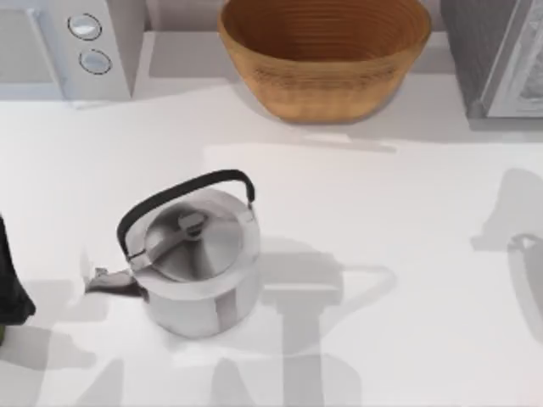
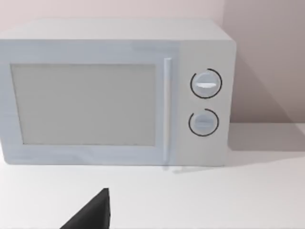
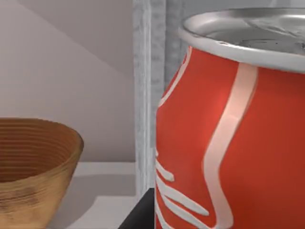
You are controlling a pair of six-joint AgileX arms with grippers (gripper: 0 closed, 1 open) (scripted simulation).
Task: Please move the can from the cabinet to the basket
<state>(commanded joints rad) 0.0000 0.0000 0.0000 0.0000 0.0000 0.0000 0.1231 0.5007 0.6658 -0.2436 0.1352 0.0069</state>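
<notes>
Red can [image 3: 228, 138] sits upright, very close to the right wrist camera, next to the cabinet's [image 1: 501, 59] grey frame, with the basket [image 1: 327, 55] just to the cabinet's left, so it's a short carry. Looks like the right hand is holding or about to grab the can; can't tell if its fingers are clamped. Left arm parked at the tabletop's [image 1: 399, 220] left edge, facing the microwave [image 2: 114, 90]. Kettle [image 1: 191, 254] is clear of the path.

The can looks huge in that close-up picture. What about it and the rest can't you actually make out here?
- Can: right wrist view; its bottom and far side are cut off by the picture's edges, and what holds it up cannot be seen.
- Cabinet: top view; cut off at the right edge, inside hidden.
- Basket: top view; far rim cut off by the top edge.
- Left arm: top view; cut off by the left edge.
</notes>
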